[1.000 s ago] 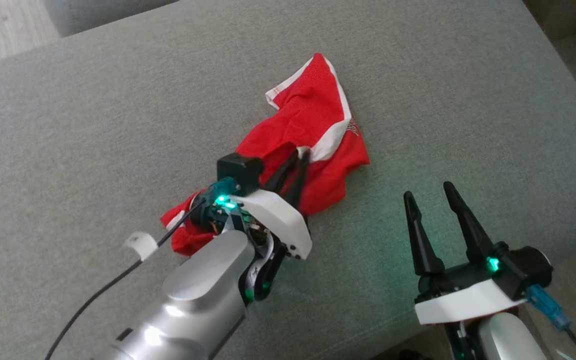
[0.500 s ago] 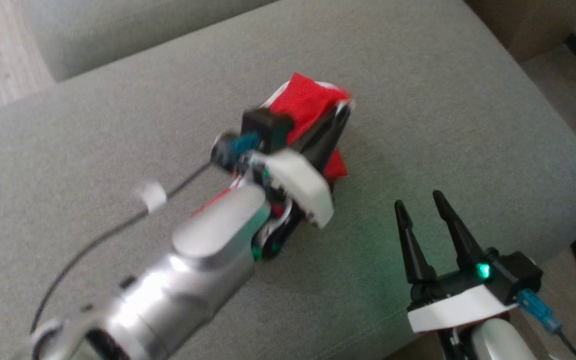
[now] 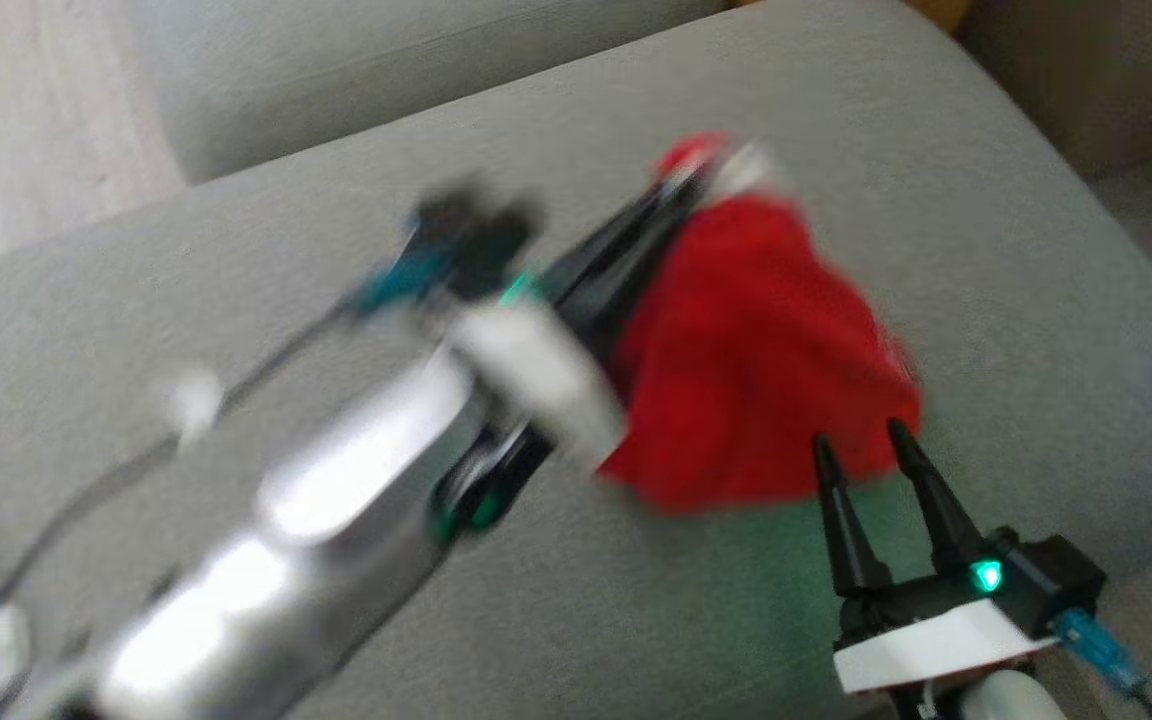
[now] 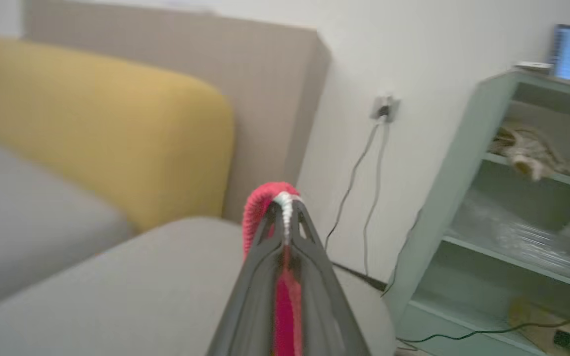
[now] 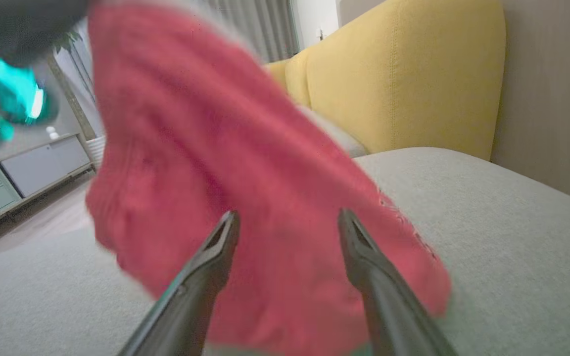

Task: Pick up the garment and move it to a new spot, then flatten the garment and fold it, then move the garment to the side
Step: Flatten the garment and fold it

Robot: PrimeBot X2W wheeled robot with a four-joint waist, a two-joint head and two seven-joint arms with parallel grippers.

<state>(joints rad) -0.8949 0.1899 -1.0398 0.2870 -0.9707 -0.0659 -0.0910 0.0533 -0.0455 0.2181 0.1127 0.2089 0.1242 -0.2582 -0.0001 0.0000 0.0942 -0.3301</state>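
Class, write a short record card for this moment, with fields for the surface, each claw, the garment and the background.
surface: grey sofa cushion
left claw: shut on the white-trimmed edge of the red garment, raised above the cushion
right claw: open, holding nothing, fingers pointing toward the garment
garment: bunched, hanging from the left claw; whether its lower edge touches the cushion cannot be told
background: yellow cushion, pale green shelf unit
image: head view blurred

Grey fabric cushion (image 3: pixel 986 250); red garment (image 3: pixel 756 340) hangs over it, contact with surface unclear.
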